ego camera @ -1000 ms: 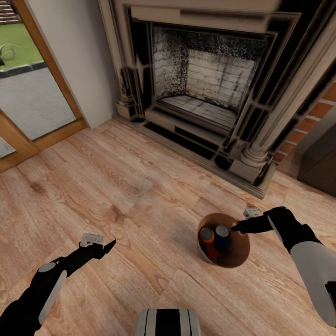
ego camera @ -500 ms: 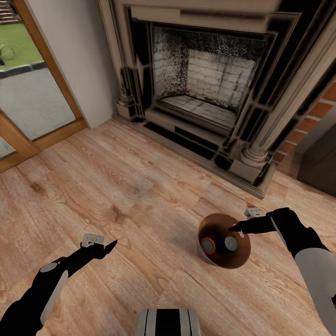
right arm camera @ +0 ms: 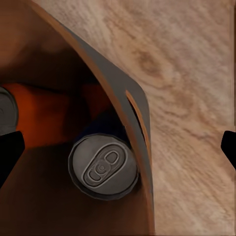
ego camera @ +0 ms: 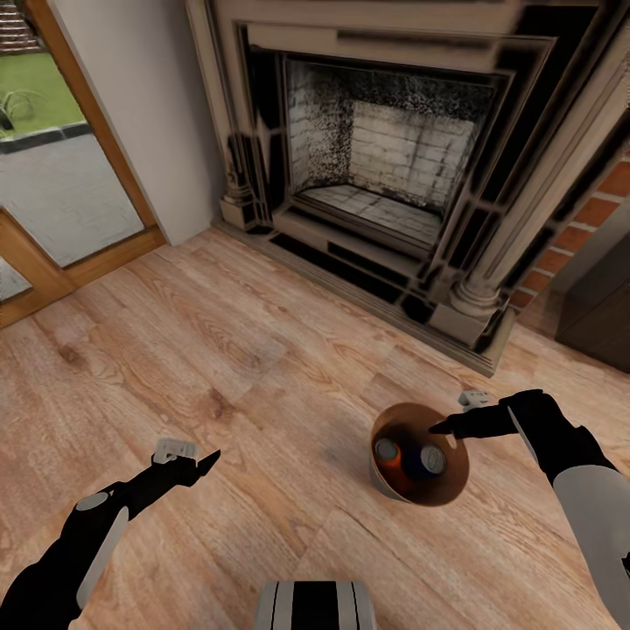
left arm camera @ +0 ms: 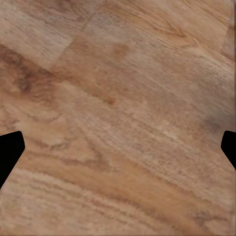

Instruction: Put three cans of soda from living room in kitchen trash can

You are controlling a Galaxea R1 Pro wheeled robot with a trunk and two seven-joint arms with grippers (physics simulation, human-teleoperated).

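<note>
1. The tash can (ego camera: pixel 437 490) is seen on the wood floor (ego camera: pixel 262 367) before the fireplace (ego camera: pixel 385 175), mouth up, holding an orange can (ego camera: pixel 388 453) and a dark blue can (right arm camera: pixel 103 167) upright.
2. The right gripper (ego camera: pixel 437 427) is poised over the bin's rim, far nearer than the left gripper (ego camera: pixel 210 459).
3. Both grippers' fingers are seen spread apart, with nothing held.

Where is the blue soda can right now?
In the head view the blue can stands inside the trash can on the wood floor before the fireplace, beside an orange can, just under the right gripper.
</note>
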